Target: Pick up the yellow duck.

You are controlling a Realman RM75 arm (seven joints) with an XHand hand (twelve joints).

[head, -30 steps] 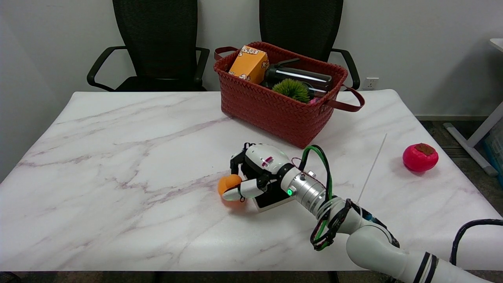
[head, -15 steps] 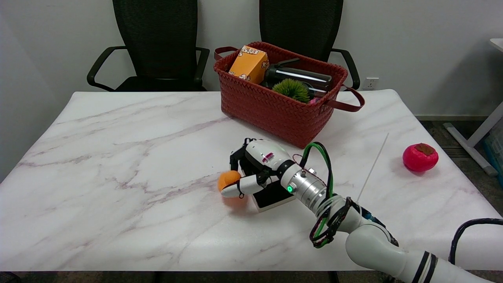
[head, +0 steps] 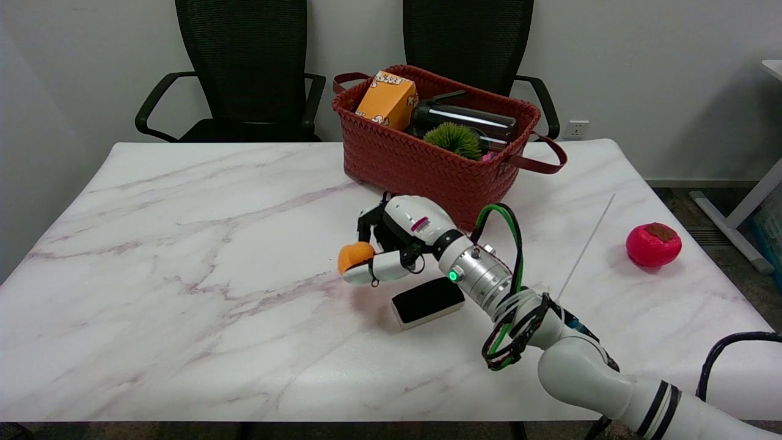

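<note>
Yellow duck (head: 355, 256) sits pinched in the right hand (head: 391, 244), at its fingertips on the hand's left, raised above the table (head: 183, 244); straight up looks the way.

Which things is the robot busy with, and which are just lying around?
Busy with:
right hand
yellow duck, held in that hand

Lying around:
red basket
black-and-white block
red fruit
</note>
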